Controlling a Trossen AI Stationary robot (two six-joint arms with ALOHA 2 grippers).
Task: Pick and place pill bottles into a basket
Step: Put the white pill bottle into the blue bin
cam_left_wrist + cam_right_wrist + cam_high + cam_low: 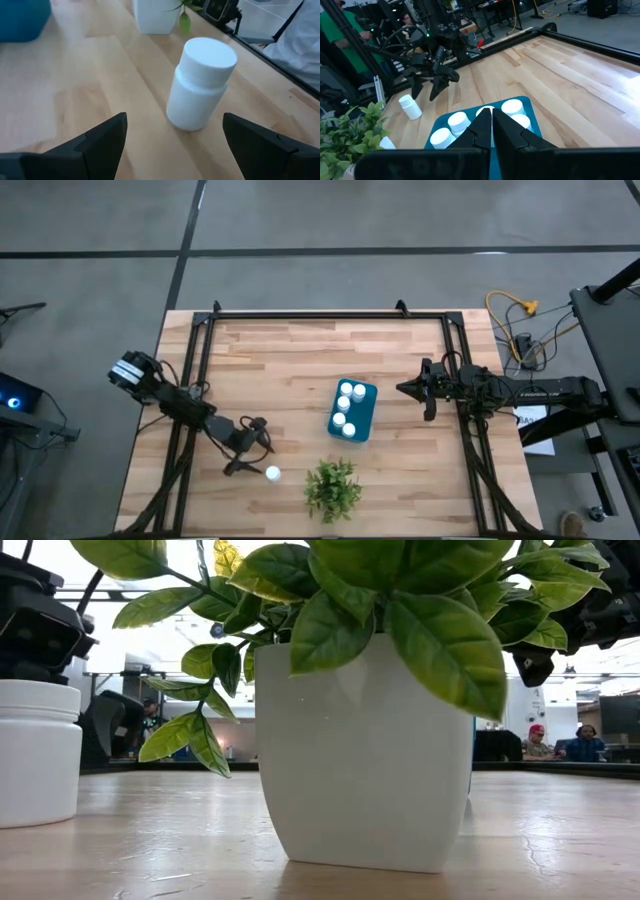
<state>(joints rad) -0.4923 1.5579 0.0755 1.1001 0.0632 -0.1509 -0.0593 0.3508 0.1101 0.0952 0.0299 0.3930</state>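
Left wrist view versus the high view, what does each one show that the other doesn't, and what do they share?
Only the left wrist view shows the lone pill bottle close up, standing between the left end effector open fingers. Only the high view shows the pill bottles in the basket and the right end effector, apart from the basket. Both show the lone bottle, the teal basket, the plant and the wooden table.
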